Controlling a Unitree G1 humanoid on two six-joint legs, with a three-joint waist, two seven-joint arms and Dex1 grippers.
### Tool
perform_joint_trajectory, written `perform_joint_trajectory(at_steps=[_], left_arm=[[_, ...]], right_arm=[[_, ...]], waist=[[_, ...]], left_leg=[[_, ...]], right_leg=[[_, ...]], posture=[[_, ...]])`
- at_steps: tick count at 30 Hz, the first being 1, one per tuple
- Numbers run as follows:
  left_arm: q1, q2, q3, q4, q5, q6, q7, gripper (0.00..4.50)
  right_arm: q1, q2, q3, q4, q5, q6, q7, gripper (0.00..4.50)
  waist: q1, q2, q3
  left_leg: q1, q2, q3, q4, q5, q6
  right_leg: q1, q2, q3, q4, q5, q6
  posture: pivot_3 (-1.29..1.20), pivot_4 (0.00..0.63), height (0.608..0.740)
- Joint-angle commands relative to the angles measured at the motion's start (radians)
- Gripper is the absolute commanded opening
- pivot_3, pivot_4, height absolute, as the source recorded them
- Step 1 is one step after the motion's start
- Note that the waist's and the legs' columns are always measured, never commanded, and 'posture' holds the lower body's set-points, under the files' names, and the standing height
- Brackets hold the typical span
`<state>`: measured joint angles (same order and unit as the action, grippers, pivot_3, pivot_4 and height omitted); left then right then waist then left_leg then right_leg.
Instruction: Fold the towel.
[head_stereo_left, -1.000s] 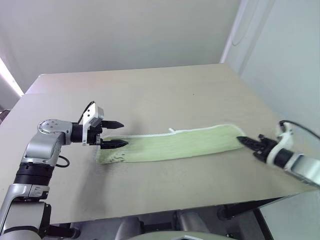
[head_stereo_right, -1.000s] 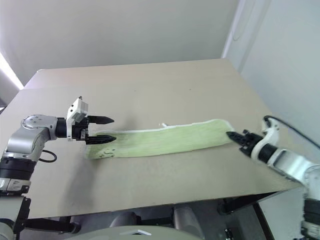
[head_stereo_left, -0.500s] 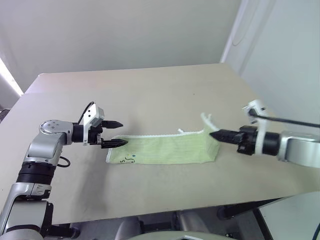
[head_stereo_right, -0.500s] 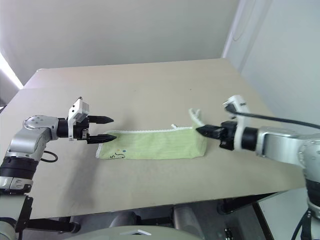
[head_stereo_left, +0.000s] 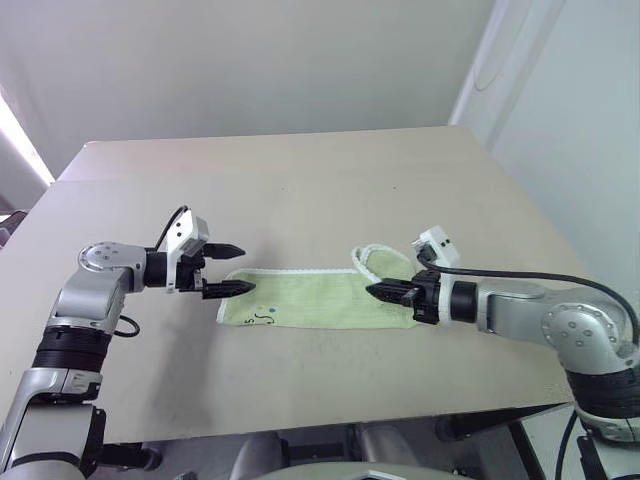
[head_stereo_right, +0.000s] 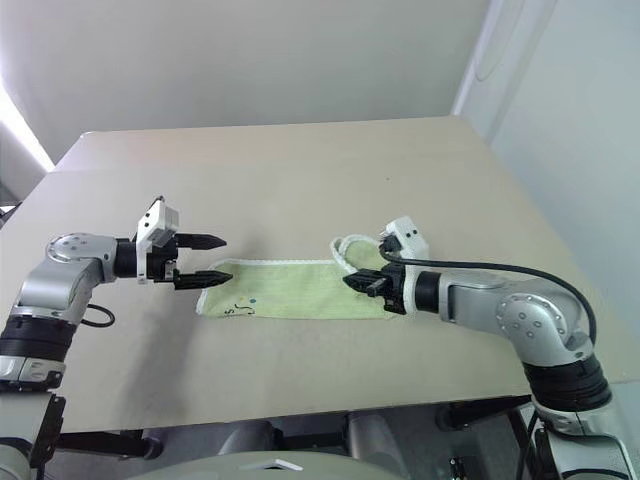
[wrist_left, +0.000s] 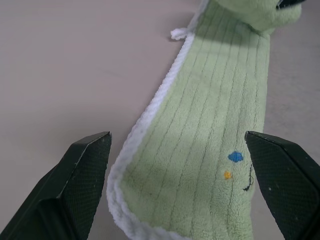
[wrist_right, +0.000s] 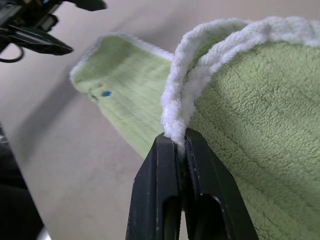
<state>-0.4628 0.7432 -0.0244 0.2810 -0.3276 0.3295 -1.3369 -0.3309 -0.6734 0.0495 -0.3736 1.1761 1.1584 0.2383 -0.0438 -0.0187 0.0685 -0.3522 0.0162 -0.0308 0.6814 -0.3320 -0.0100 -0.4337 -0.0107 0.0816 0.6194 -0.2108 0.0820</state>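
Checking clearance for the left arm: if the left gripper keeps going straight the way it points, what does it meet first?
Probably the towel: the left gripper, open, straddles its near end.

Looks like a lab or test room. Bare beige table (head_stereo_left: 300, 180) pushed near plain white walls (head_stereo_left: 250, 60), nothing homely around. Pale panel (head_stereo_left: 560, 110) stands off the table's right edge.
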Motion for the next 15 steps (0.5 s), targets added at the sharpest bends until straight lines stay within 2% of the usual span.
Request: perform_joint_trajectory(at_steps=[1, 3, 6, 15], left_arm=[[0.0, 0.017, 0.021, -0.025, -0.005, -0.014, 0.002, 4.5], [0.002, 0.018, 0.021, -0.024, -0.005, -0.016, 0.003, 4.5], [0.003, 0.018, 0.02, -0.023, -0.005, -0.018, 0.004, 4.5], [0.008, 0.02, 0.017, -0.016, 0.0, -0.024, 0.001, 4.5]], right_arm=[[-0.023, 0.05, 0.052, 0.017, -0.053, 0.013, 0.026, 0.02], [-0.027, 0.08, 0.079, 0.029, -0.085, 0.019, 0.035, 0.02], [-0.032, 0.121, 0.102, 0.037, -0.125, 0.025, 0.043, 0.8], [-0.044, 0.185, 0.07, 0.074, -0.215, 0.026, 0.054, 4.11]], waist=[[0.0, 0.0, 0.0], [-0.001, 0.0, 0.0], [-0.001, 0.0, 0.0], [-0.001, 0.0, 0.0]], left_leg=[[0.0, 0.0, 0.0, 0.0, 0.0, 0.0], [0.0, 0.0, 0.0, 0.001, 0.0, 0.0], [0.0, 0.0, 0.0, 0.001, 0.0, 0.0], [0.001, 0.0, 0.0, 0.002, 0.0, 0.0]], right_leg=[[0.0, 0.0, 0.0, 0.0, 0.0, 0.0], [0.0, 0.0, 0.0, 0.001, 0.0, 0.0], [0.0, 0.0, 0.0, 0.001, 0.0, 0.0], [0.0, 0.0, 0.0, 0.004, 0.0, 0.0]], posture=[[0.0, 0.0, 0.712], [0.0, 0.0, 0.712], [0.0, 0.0, 0.712], [0.0, 0.0, 0.712]])
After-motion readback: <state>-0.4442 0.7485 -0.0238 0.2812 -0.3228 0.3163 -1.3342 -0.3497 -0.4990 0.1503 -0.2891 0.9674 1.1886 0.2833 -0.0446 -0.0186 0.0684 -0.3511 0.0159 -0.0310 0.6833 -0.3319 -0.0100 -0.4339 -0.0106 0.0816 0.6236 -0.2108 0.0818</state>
